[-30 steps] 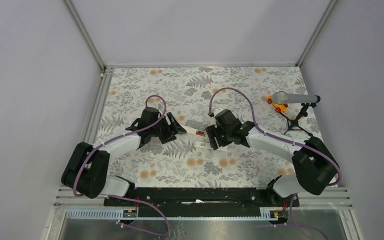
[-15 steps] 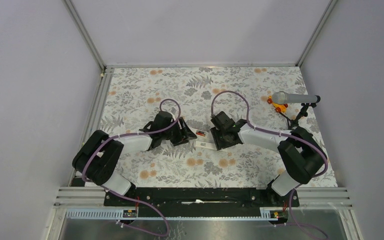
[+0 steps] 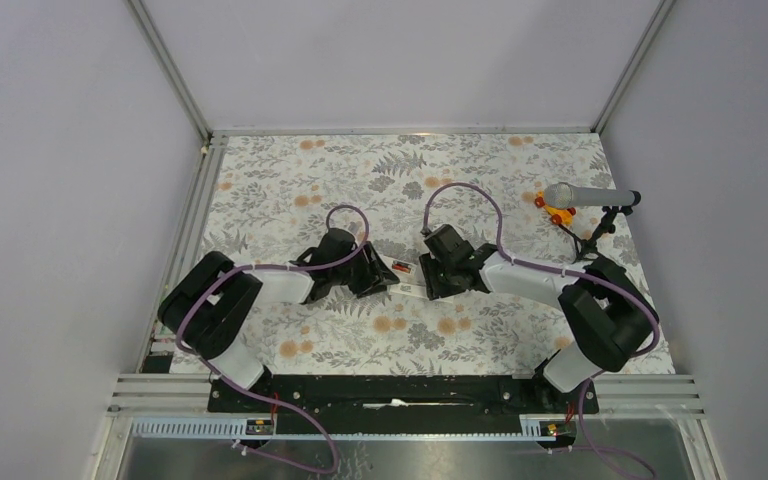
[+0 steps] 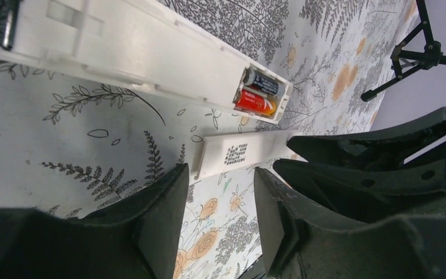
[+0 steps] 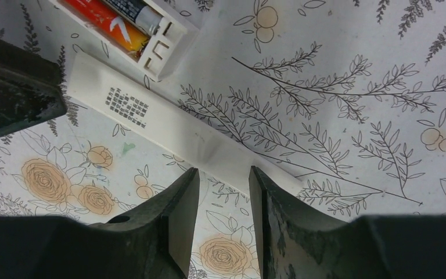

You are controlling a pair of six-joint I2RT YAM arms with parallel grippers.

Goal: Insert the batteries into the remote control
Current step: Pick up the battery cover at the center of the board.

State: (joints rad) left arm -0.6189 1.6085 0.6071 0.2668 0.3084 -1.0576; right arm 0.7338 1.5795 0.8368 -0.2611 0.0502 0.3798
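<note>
The white remote control [image 4: 133, 49] lies back side up with its compartment open. Two batteries [image 4: 258, 93] sit inside it, one red, one black; they also show in the right wrist view [image 5: 116, 17]. The thin white cover strip [image 4: 241, 154] lies on the mat beside the remote and shows in the right wrist view [image 5: 174, 131]. My left gripper [image 4: 220, 171] is open and empty, just short of the strip's end. My right gripper [image 5: 223, 171] is open and empty, at the strip's edge. In the top view both grippers [image 3: 378, 274] [image 3: 428, 275] flank the remote [image 3: 401, 267].
A grey microphone [image 3: 585, 195] on a black stand [image 3: 595, 245] with an orange-and-yellow piece [image 3: 557, 212] stands at the right edge of the floral mat [image 3: 310, 180]. Grey walls enclose the mat on three sides.
My left gripper has moved right and toward the remote, now close beside it. My right arm has folded in, its gripper staying near the cover strip.
</note>
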